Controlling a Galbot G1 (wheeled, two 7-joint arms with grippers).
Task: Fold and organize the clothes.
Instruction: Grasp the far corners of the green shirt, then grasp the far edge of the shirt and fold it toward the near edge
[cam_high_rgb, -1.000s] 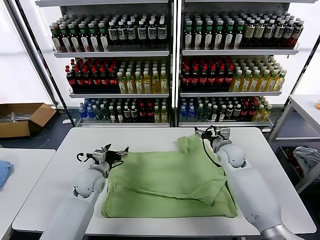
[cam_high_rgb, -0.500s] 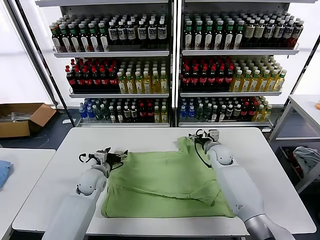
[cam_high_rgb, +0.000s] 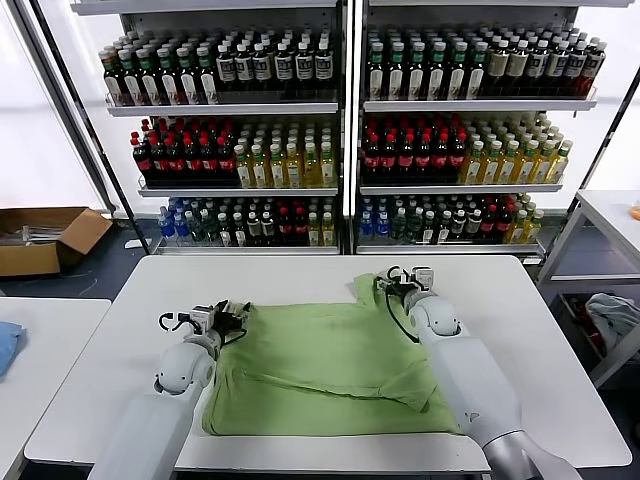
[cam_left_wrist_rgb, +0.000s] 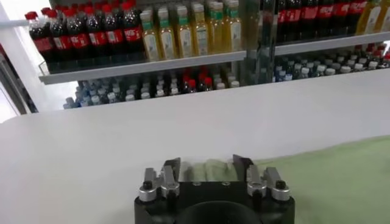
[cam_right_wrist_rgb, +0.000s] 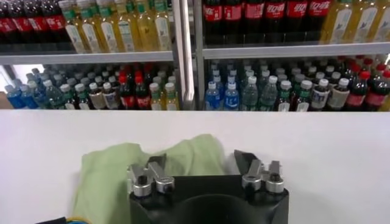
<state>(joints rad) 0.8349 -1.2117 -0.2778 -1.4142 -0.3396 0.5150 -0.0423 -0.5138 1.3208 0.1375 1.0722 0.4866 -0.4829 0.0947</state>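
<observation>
A light green shirt (cam_high_rgb: 320, 360) lies partly folded, plain side up, on the white table (cam_high_rgb: 550, 340). My left gripper (cam_high_rgb: 228, 320) is at the shirt's far left corner. In the left wrist view (cam_left_wrist_rgb: 207, 165) it is open, with a bunched edge of green fabric (cam_left_wrist_rgb: 213, 167) between the jaws. My right gripper (cam_high_rgb: 393, 283) is at the shirt's far right corner. In the right wrist view (cam_right_wrist_rgb: 201, 159) it is open over a raised fold of the shirt (cam_right_wrist_rgb: 116, 164). Collar, buttons and chest graphic are hidden.
Shelves of bottles (cam_high_rgb: 300, 150) stand behind the table. A cardboard box (cam_high_rgb: 40, 235) sits on the floor at the left. A second table with a blue item (cam_high_rgb: 5, 345) is at the left. A side table with cloth under it (cam_high_rgb: 610, 310) is at the right.
My right gripper has moved left and slightly nearer, onto the shirt's far right corner. My left gripper has shifted a little nearer along the shirt's left corner.
</observation>
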